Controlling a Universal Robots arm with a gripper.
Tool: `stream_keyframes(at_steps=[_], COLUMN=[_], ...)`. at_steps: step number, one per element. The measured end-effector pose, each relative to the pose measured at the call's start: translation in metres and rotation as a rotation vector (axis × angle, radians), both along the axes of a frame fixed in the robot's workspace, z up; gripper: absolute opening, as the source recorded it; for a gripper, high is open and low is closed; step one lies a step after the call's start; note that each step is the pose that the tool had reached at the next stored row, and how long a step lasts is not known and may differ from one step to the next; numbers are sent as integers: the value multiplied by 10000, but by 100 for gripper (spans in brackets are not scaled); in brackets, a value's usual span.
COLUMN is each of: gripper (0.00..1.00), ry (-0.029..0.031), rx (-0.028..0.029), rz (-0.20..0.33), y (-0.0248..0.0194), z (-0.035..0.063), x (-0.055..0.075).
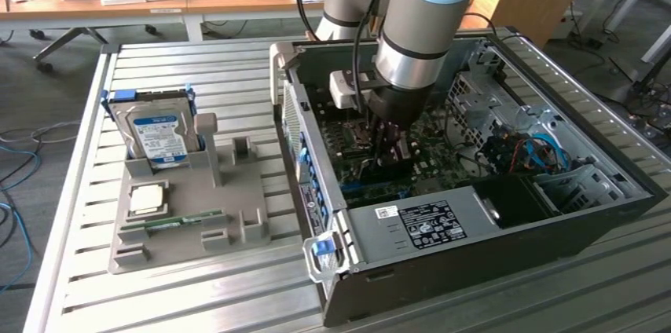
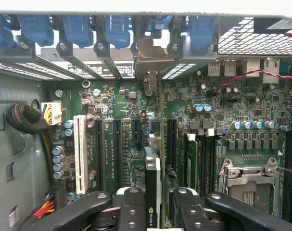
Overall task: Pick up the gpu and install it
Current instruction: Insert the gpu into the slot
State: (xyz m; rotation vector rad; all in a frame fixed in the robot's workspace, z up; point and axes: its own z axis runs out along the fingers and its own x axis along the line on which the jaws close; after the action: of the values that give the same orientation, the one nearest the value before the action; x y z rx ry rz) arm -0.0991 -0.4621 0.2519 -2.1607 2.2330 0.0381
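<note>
The gpu (image 2: 152,185) stands edge-on between my fingers, a thin dark card with a green logo near the pads. Its silver bracket (image 2: 149,55) reaches the rear slot opening of the case. My gripper (image 2: 158,214) is opening around the gpu, one black finger (image 2: 130,211) on each side. The card runs in line with the black expansion slots on the green motherboard (image 2: 222,110); I cannot tell whether it is seated. In the exterior view the gripper (image 1: 386,144) reaches down into the open computer case (image 1: 472,227), with the gpu (image 1: 379,170) a dark shape under it.
Beside the card are a white slot (image 2: 80,154), RAM modules (image 2: 191,159) and the CPU socket (image 2: 247,185). Blue clips (image 2: 117,29) line the rear. On the exterior view's left a grey fixture (image 1: 184,231) holds a hard drive (image 1: 157,133), a CPU (image 1: 147,198) and a RAM stick (image 1: 173,221).
</note>
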Motion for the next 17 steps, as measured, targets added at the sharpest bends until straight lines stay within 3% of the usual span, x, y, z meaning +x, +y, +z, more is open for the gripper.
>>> stream_keyframes(at_steps=[17], gripper=[27], ry=[-20], rx=[0], rz=[1], y=[-9], z=[30], x=[-5])
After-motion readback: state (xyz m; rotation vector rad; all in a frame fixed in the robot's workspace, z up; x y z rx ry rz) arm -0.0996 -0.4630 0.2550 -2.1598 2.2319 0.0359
